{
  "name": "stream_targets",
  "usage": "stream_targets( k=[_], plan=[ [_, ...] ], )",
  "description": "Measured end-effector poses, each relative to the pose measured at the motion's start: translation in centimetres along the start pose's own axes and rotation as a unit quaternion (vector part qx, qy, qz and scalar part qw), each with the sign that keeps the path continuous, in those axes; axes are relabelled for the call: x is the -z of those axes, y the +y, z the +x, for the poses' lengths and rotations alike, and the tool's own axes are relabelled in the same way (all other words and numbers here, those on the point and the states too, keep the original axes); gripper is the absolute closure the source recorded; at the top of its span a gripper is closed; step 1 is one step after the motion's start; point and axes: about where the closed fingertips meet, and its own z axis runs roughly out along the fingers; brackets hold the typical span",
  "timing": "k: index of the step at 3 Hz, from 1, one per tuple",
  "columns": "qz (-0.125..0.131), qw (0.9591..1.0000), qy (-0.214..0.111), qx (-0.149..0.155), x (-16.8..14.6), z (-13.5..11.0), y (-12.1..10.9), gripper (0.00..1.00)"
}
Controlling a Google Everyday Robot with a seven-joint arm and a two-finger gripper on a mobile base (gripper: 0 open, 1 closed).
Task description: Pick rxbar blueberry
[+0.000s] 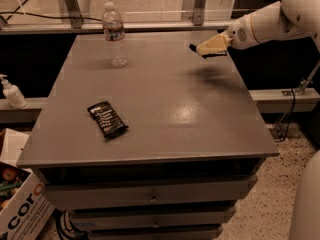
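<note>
My gripper hangs above the table's far right part, its cream fingers pointing left. They are shut on a small dark flat thing, the rxbar blueberry, whose end sticks out past the fingertips; most of it is hidden by the fingers. It is held off the grey table, with its shadow below. A black-wrapped bar with white text lines lies on the table's front left, far from the gripper.
A clear water bottle stands upright at the table's far left. A white pump bottle sits on a ledge to the left. A cardboard box is on the floor at the lower left. Drawers are below the tabletop.
</note>
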Motion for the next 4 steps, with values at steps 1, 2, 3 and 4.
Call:
stream_targets(
  k=[1, 2, 3, 4],
  plan=[
    [-0.056, 0.9981, -0.016, 0.020, 0.8, -2.0, 4.2, 1.00],
    [-0.121, 0.9913, -0.022, 0.047, 0.9, -4.4, 8.6, 1.00],
    [-0.174, 0.9832, -0.009, 0.056, 0.7, -6.0, 11.9, 1.00],
    [-0.184, 0.9812, -0.003, 0.058, 0.7, -6.0, 12.4, 1.00]
  ],
)
